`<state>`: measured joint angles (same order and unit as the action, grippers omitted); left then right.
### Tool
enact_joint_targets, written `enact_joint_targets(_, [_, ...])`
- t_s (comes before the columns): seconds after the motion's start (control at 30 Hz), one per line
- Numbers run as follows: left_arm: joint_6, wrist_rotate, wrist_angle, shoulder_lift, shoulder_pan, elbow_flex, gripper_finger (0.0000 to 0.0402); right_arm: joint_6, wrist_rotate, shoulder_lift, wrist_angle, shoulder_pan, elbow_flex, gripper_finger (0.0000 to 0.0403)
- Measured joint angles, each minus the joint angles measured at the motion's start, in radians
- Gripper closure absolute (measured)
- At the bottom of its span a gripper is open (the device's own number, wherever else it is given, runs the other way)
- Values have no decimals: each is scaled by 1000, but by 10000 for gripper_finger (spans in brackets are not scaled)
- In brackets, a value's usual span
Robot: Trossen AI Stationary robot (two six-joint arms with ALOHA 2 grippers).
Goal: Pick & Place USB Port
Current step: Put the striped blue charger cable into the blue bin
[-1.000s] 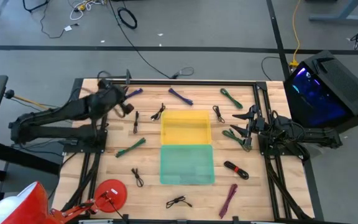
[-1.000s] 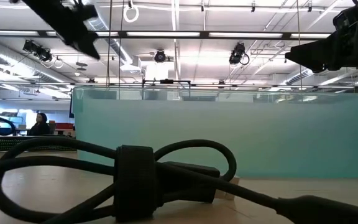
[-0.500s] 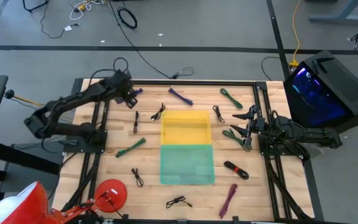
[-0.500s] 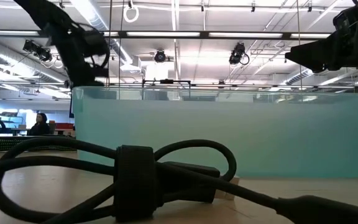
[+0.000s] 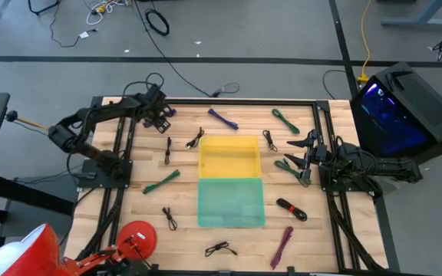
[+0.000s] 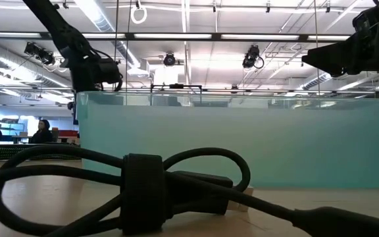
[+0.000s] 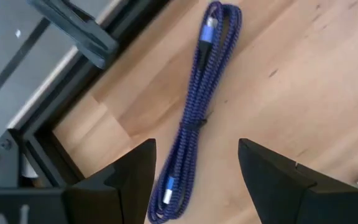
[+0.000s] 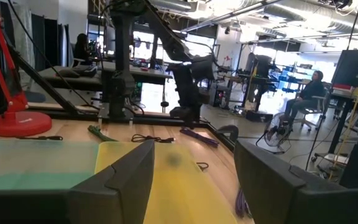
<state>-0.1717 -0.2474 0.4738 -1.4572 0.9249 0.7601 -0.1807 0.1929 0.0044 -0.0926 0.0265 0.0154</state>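
Note:
A blue-purple braided USB cable bundle [image 7: 194, 118], tied at its middle, lies flat on the wooden table near the far left corner [image 5: 166, 113]. My left gripper [image 7: 194, 152] hangs above it, tipped down and open, one finger to each side of the bundle's near end and clear of it; the high view shows it there too [image 5: 159, 120]. My right gripper [image 8: 194, 168] waits at the table's right side [image 5: 307, 157], open, pointing level across the table with nothing between its fingers.
A yellow bin [image 5: 229, 156] and a teal bin [image 5: 231, 202] sit mid-table. Several other tied cables lie around them: purple [image 5: 222, 118], green [image 5: 162, 182], black [image 5: 198, 138], red-black [image 5: 290, 208]. A black cable [image 6: 143, 191] lies at the near edge. A red lamp base [image 5: 136, 239] stands near left.
My left arm has swung toward the table's far left corner; its gripper has gone toward the far edge, sunk lower and tipped from nearly level to pointing steeply down over the blue-purple cable. Most of the move came in the first half second.

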Motion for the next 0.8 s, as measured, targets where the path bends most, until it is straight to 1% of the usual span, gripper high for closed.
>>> enact_joint_targets(0.23, [4,-12,8,-53,5,32,170,0,0,0,0,0,0,179])
enact_joint_targets(0.37, [54,-25,9,-81,2,51,170,0,1,0,0,0,0,179])
enact_joint_targets(0.53, [63,-51,9,-97,-13,53,170,0,0,0,0,0,0,179])
enact_joint_targets(0.57, [68,-44,12,-98,-14,53,170,0,0,0,0,0,0,179])
enact_joint_targets(0.7, [114,37,12,-98,-15,53,170,0,0,0,0,0,0,179])
enact_joint_targets(0.8, [135,42,8,-99,-15,53,170,0,0,0,0,0,0,179])
